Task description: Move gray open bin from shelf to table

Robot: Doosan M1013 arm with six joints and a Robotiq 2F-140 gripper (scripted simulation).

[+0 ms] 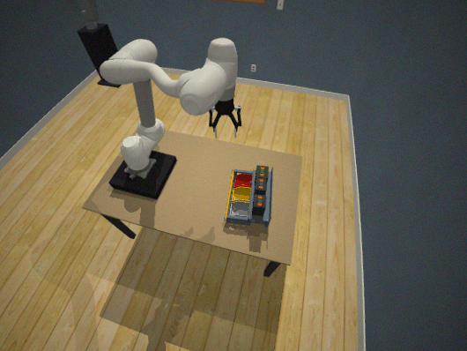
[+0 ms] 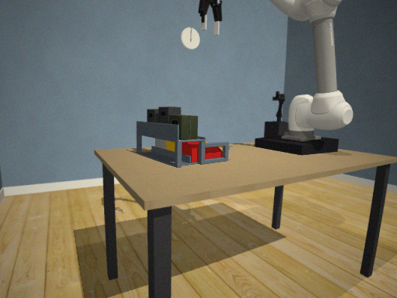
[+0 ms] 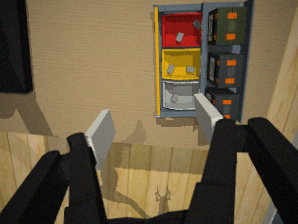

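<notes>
The gray open bin [image 1: 240,211] [image 3: 189,93] sits on the blue-gray shelf [image 1: 270,194] [image 2: 157,129] [image 3: 204,30], at the end of a row of three, with small gray parts in it. Beside it is the yellow bin [image 1: 241,194] [image 3: 181,59], then the red bin [image 1: 243,180] [image 2: 192,151] [image 3: 172,24]; both hold small parts in the wrist view. My gripper [image 1: 226,134] [image 2: 210,30] [image 3: 153,114] is partly open and empty, high above the shelf and away from the bins. The shelf stands on the table top [image 1: 194,176] [image 2: 240,172] [image 3: 90,50].
Several dark boxes with orange latches [image 1: 260,183] [image 2: 189,127] [image 3: 220,70] stand on the shelf behind the bins, higher than them. A yellow strip [image 1: 229,196] [image 3: 157,60] runs along the shelf front. The arm's black base [image 1: 166,169] [image 2: 314,146] stands across the table.
</notes>
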